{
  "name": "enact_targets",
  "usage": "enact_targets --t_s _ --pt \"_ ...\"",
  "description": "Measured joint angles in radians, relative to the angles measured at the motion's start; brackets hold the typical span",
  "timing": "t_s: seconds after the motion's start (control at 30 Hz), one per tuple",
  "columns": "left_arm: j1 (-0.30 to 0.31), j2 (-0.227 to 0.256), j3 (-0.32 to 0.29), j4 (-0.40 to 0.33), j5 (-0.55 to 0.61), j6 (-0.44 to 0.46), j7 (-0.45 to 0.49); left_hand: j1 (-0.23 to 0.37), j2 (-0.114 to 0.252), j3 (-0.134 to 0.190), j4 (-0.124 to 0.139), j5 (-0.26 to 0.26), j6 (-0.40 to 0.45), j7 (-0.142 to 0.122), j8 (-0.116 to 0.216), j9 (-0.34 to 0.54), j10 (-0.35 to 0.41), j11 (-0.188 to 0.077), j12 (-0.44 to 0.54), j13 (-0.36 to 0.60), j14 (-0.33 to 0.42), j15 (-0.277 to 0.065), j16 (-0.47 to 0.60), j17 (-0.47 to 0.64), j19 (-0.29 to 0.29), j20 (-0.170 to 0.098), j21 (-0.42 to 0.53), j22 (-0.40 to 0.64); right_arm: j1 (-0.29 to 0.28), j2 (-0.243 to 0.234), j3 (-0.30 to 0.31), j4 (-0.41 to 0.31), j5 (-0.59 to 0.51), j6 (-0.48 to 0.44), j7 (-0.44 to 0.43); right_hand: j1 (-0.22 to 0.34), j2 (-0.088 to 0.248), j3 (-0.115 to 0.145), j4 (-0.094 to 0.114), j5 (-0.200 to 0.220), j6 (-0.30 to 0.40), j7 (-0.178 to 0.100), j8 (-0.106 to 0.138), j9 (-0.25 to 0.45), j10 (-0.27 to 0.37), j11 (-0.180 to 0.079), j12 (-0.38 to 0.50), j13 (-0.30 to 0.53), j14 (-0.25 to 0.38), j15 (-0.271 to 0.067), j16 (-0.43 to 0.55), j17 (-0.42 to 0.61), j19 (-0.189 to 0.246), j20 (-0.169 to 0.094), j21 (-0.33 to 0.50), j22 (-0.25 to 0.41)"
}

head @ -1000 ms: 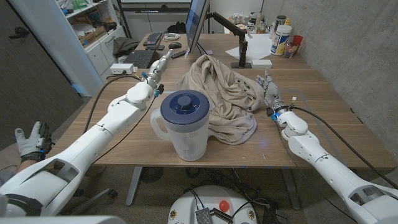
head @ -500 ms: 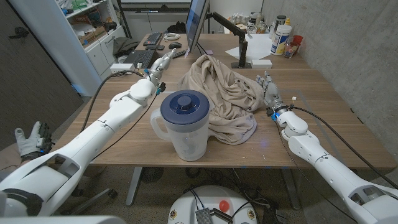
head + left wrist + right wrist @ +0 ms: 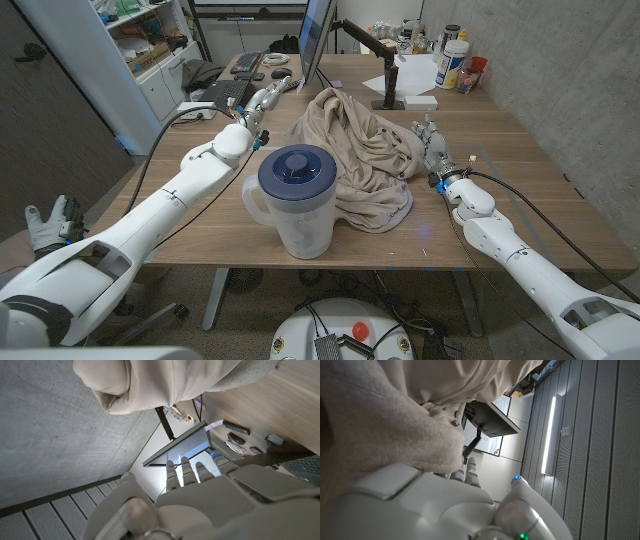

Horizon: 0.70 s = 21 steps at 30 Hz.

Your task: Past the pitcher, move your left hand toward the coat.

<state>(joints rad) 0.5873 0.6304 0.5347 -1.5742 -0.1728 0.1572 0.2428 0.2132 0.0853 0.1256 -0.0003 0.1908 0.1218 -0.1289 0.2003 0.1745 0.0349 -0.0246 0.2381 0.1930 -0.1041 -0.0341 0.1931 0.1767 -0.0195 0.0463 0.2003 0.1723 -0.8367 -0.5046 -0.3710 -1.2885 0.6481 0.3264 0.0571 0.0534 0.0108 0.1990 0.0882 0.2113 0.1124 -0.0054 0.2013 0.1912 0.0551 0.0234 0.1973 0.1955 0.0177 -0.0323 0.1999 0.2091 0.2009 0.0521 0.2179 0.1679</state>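
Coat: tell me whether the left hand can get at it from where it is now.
Probably yes. The left hand is already beyond the pitcher, open, beside the coat at its far end, with only bare table between them.

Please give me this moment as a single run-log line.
left hand: open, past pitcher, short of coat | right hand: open, beside coat | step: reach under way

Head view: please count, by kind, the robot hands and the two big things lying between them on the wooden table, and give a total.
Robot hands: 2, the left hand and the right hand
Pitchers: 1, a clear pitcher with a blue lid
Coats: 1, a beige coat lying crumpled
Total: 4
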Motion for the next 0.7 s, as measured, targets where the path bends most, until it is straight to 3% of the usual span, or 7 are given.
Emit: enact_targets --t_s 0.37,0.7 --pt "-0.015 -0.002 0.026 0.005 0.095 -0.016 0.020 -0.004 -0.005 -0.003 -0.003 0.006 0.018 -0.003 0.000 0.000 0.018 -0.008 0.008 0.000 0.019 -0.002 0.000 0.000 0.021 -0.010 0.008 0.000 0.003 0.000 -0.001 0.003 0.000 -0.003 0.000 0.000 0.000 0.000 0.000 0.000 0.000 0.000 0.000 0.000 0.000 0.000 0.000 0.000 0.000 0.000 0.000 0.000 0.000 0.000 0.000 0.000" --pt "-0.036 0.015 0.055 -0.023 0.185 0.034 0.008 -0.002 -0.014 -0.003 -0.003 0.006 0.023 -0.009 0.000 0.000 0.031 -0.009 0.008 0.000 0.034 -0.002 0.000 0.000 0.039 -0.018 0.008 0.000 0.004 0.001 -0.001 0.004 0.000 -0.005 -0.002 0.000 0.000 0.000 0.000 0.000 0.000 0.000 0.000 0.000 0.000 0.000 0.000 0.000 0.000 0.000 0.000 0.000 0.000 0.000 -0.004 0.000"
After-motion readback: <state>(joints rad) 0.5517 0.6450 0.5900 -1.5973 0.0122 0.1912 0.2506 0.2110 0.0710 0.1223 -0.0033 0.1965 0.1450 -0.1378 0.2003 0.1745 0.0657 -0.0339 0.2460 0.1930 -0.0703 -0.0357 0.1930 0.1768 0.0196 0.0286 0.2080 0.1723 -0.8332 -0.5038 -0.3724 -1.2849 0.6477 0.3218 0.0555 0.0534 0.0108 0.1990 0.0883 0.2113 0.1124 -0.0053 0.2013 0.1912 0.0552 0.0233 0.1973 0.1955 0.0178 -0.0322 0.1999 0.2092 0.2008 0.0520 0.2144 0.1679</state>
